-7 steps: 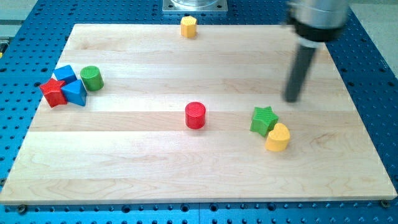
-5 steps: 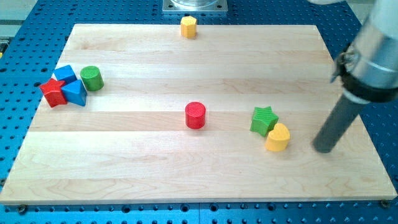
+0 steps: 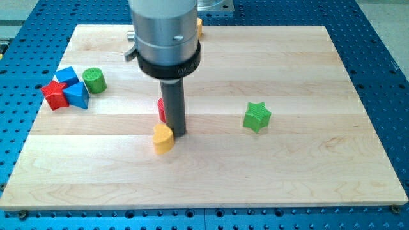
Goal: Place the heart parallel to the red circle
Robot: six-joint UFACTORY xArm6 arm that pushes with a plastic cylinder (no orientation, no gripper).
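We treat the small yellow heart-shaped wooden block (image 3: 163, 138) as a light, rigid piece that will slide readily on the smooth pale wooden board (image 3: 319, 166). It has no give, so any push passes straight through it, and its rounded lobes mean an off-centre push would likely spin it rather than carry it straight. We have no pincer to open or close: our arm ends in a plain dark rod, so there is nothing to grasp with, and the only hold we get is a push against the heart's side, best placed against a flat flank in line with its middle.

Taking the heart as our landmark, my tip (image 3: 178, 133) stands just to its right and slightly toward the view's top, touching it or very nearly so; we cannot tell which. The red round wooden cylinder (image 3: 162, 110) stands just above the heart, mostly hidden behind the rod, so that only a sliver of it shows at the rod's left edge. The heart seems close beside the red block already, though their exact alignment is hard to judge with the rod in the way.

The green star-shaped block (image 3: 257, 117) lies well to the heart's right, slightly toward the top.
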